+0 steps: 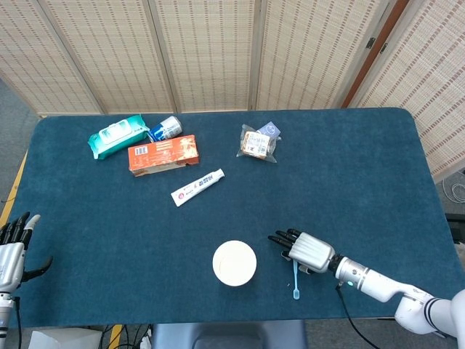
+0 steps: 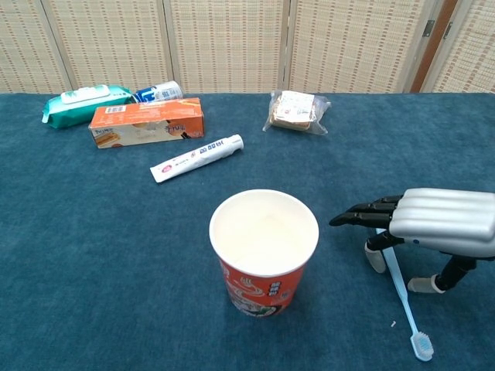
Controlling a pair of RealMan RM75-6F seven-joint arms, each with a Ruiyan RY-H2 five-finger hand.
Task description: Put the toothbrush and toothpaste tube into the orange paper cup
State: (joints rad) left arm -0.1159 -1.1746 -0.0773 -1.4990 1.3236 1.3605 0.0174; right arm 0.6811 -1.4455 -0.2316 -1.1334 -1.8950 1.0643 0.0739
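The orange paper cup [image 2: 264, 251] [image 1: 235, 262] stands upright near the front of the table, with nothing visible inside. A light blue toothbrush [image 2: 404, 300] [image 1: 295, 279] lies on the cloth to its right, bristle end toward the front edge. My right hand [image 2: 433, 224] [image 1: 306, 249] hovers palm down over the toothbrush handle, fingers stretched toward the cup, fingertips low around the handle; no grip shows. The white toothpaste tube [image 2: 196, 158] [image 1: 197, 187] lies farther back, left of centre. My left hand [image 1: 13, 251] rests open at the table's left front edge, away from everything.
At the back left lie an orange box [image 2: 147, 122], a green wipes pack [image 2: 83, 101] and a blue and white can [image 2: 158, 93]. A clear snack bag [image 2: 295, 110] sits at the back centre. The dark blue tablecloth [image 2: 93, 232] covers the table.
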